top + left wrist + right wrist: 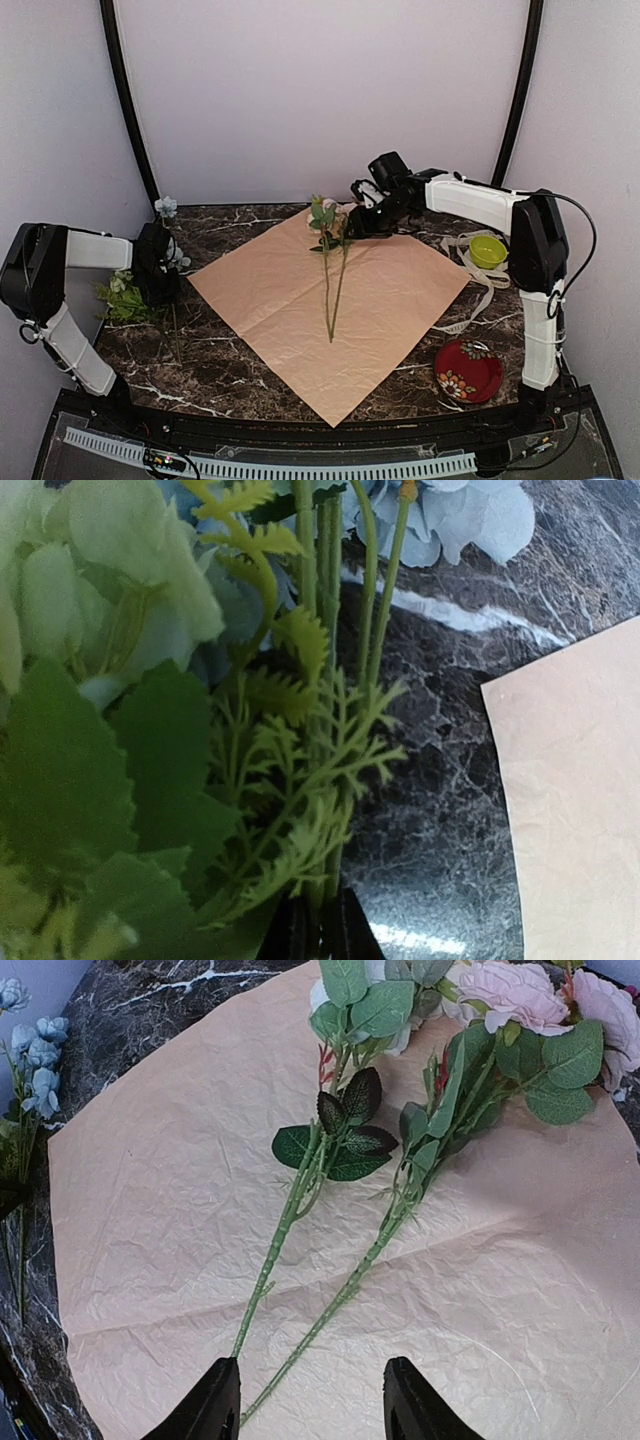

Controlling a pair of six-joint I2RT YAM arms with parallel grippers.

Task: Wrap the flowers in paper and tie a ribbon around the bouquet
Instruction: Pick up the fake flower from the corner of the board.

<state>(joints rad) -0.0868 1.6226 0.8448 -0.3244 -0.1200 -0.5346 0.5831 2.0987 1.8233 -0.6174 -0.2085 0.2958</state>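
Note:
The peach paper (270, 290) lies flat as a diamond on the marble table. Two long-stemmed flowers (328, 228) rest on it, pink blooms (515, 990) at the far corner and stems (290, 1220) pointing toward me. My right gripper (312, 1405) hovers open well above the paper near the blooms, gripping nothing. More flowers (125, 295) lie at the table's left edge. My left gripper (320, 935) is shut on their thin green stems (325, 570), with leaves and pale-blue blooms (470, 520) around it. The ribbon (462, 243) lies in loose loops at the right. No wrapped bouquet is in view.
A lime-green bowl (487, 250) sits among the ribbon loops at the right. A red patterned plate (467, 370) lies near the right arm's base. The paper's left edge (570, 800) is a short way right of the left gripper. Walls enclose the table's back and sides.

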